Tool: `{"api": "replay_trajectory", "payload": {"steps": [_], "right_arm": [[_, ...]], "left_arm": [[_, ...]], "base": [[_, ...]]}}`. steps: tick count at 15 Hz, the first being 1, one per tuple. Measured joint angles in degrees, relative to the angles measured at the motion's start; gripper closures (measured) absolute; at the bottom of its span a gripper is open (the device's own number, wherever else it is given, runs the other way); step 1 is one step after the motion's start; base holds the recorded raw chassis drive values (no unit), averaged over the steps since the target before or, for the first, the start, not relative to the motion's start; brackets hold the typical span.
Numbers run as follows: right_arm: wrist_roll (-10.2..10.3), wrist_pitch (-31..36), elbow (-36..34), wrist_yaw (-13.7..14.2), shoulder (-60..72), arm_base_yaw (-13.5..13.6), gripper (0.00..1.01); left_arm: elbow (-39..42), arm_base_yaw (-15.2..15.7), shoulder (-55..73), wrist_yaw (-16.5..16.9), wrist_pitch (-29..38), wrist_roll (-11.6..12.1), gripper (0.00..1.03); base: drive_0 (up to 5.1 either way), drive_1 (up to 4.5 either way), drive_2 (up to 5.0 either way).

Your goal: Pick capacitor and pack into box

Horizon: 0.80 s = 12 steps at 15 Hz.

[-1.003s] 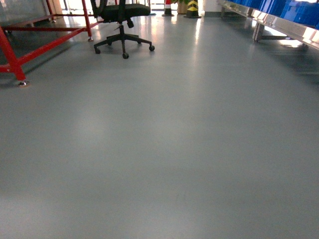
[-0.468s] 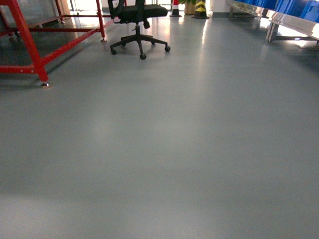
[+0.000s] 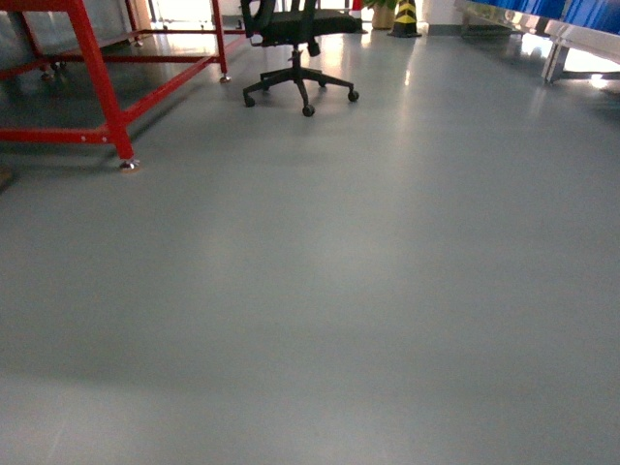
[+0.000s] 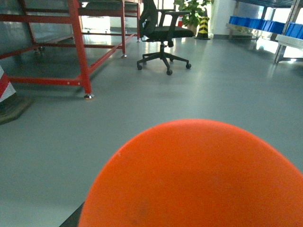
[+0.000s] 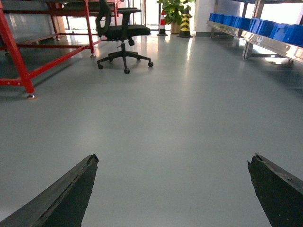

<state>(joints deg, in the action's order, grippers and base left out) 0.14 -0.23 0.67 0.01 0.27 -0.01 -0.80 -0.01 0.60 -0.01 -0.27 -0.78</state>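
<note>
Capacitor and box: neither shows in any view, so can't tell where they are. Head view: mostly bare grey floor, glossy, with window glare toward the top. Red steel frame stands upper left, several feet on the floor. Black office chair on castors sits just right of the frame, near top centre, cut off above the seat. Yellow-black striped post is behind the chair at the top edge. Metal rack runs along the upper right with blue bins on it. No arm or gripper shows here. Left wrist view: a big smooth orange rounded shape fills the lower half, very close to the lens; can't tell what it is. It hides the left gripper, so can't tell whether its fingers are apart or together. Beyond it are the same frame on the left, the chair in the centre with a potted plant behind it, and the bins far right. A red-white striped cone on a dark base is cut off at the left edge. Right wrist view: right gripper has both dark fingers in the bottom corners, spread wide apart, nothing between them, only floor beneath. Ahead are the frame on the left, the chair upper left, and the plant and post at the back. The rack of bins runs along the right.
</note>
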Motion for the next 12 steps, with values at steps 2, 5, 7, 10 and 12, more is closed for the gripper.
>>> {"api": "replay_trajectory", "payload": {"steps": [2, 5, 7, 10, 12], "right_arm": [[0.0, -0.1, 0.0, 0.0, 0.0, 0.0, 0.03], [0.0, 0.2, 0.0, 0.0, 0.0, 0.0, 0.03], [0.0, -0.1, 0.0, 0.0, 0.0, 0.0, 0.03], [0.0, -0.1, 0.0, 0.0, 0.0, 0.0, 0.03], [0.0, 0.1, 0.0, 0.0, 0.0, 0.0, 0.03]], "left_arm": [[0.0, 0.0, 0.0, 0.0, 0.0, 0.0, 0.6], [0.0, 0.0, 0.0, -0.2, -0.1, 0.0, 0.6], [0.0, 0.0, 0.0, -0.1, -0.2, 0.0, 0.6], [0.0, 0.0, 0.0, 0.0, -0.2, 0.0, 0.6], [0.0, 0.0, 0.0, -0.1, 0.0, 0.0, 0.6]], "base": [[-5.0, 2.42, 2.4], [-4.9, 2.55, 2.6], [-5.0, 2.42, 2.4], [-5.1, 2.4, 2.4], [-5.1, 2.36, 2.4]]}}
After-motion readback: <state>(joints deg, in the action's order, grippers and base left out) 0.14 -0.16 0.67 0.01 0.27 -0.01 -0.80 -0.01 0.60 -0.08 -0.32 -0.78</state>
